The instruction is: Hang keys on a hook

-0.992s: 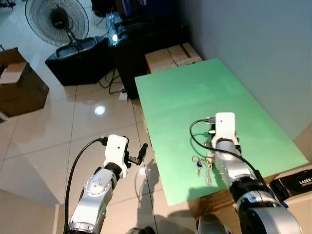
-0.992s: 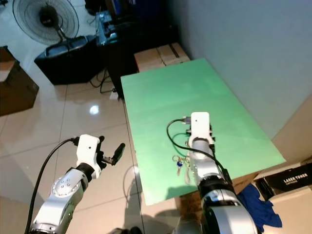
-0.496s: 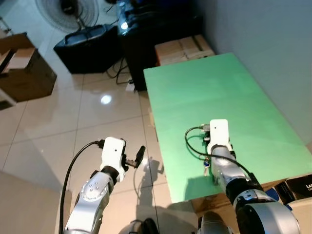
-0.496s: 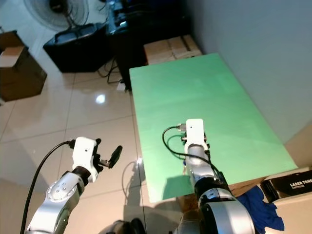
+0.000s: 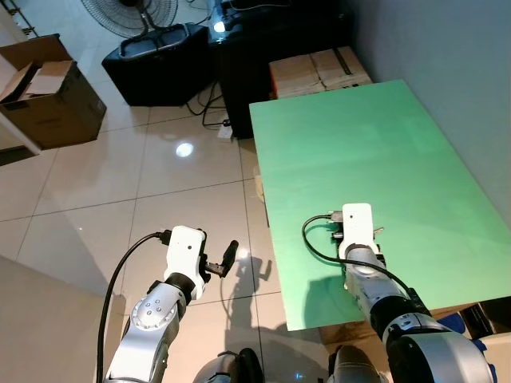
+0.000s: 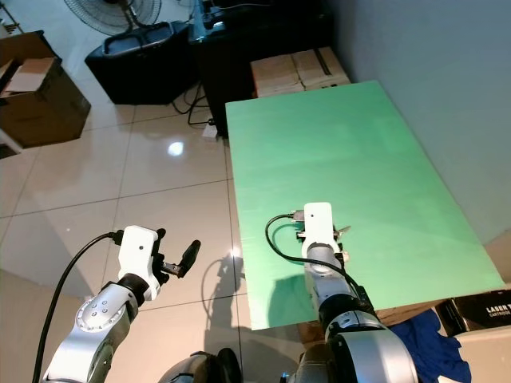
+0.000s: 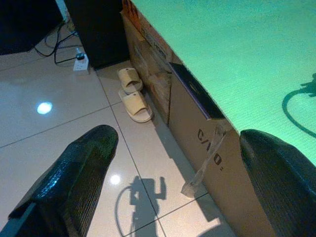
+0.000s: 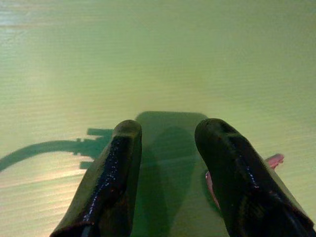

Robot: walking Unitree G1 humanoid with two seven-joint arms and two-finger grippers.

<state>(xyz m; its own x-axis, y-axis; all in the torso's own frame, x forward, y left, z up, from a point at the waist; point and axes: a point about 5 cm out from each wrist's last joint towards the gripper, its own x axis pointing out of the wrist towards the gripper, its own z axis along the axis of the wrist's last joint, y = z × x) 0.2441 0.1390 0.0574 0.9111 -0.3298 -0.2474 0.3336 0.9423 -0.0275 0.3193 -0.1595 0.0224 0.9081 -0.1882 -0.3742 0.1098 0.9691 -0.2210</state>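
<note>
Right pincer [image 8: 168, 131] low centre over green bench [image 5: 359, 144], fingers [image 8: 113, 173] narrowly parted, nothing seen between; sliver of keys [image 5: 376, 231] poking out sideways at its right, touching, grip uncertain. Left pincer [image 7: 177, 133] wide over floor, lower left, farther from keys. Upper left, open cardboard box [image 5: 48, 96], contents unclear

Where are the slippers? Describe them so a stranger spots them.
Start at the green table. Under its edge, against the cardboard boxes, a pair of slippers lies on the tiles. They are pale beige slides, unlike the white power strip nearby.
</note>
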